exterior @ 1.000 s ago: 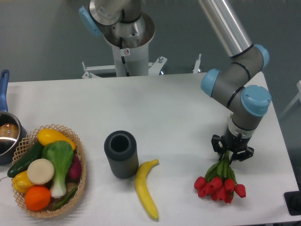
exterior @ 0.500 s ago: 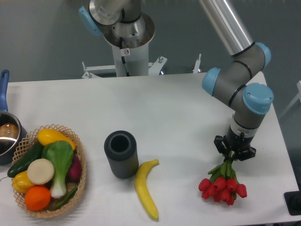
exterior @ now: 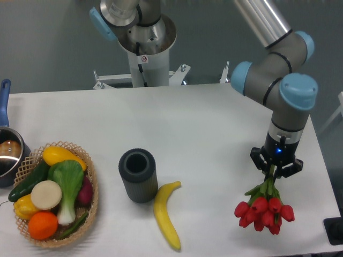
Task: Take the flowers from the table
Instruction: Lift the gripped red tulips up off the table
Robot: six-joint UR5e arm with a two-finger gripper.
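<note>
The flowers [exterior: 265, 208], a bunch of red tulips with green stems, are held roughly level in my gripper [exterior: 276, 170], heads toward the front, at the right side of the white table [exterior: 198, 128]. The gripper is shut on the upper stems. The red heads sit near the table's front right part; I cannot tell whether they touch the surface. The stem ends are hidden inside the gripper.
A yellow banana [exterior: 167, 214] lies at the front middle beside a dark ribbed cylinder cup [exterior: 138, 175]. A wicker basket of vegetables and fruit [exterior: 53, 193] stands at the front left, with a pot [exterior: 8, 152] at the left edge. The arm's base [exterior: 143, 48] stands behind the table.
My gripper has moved right and slightly up with the flowers held in it; the tulip heads have shifted right with it.
</note>
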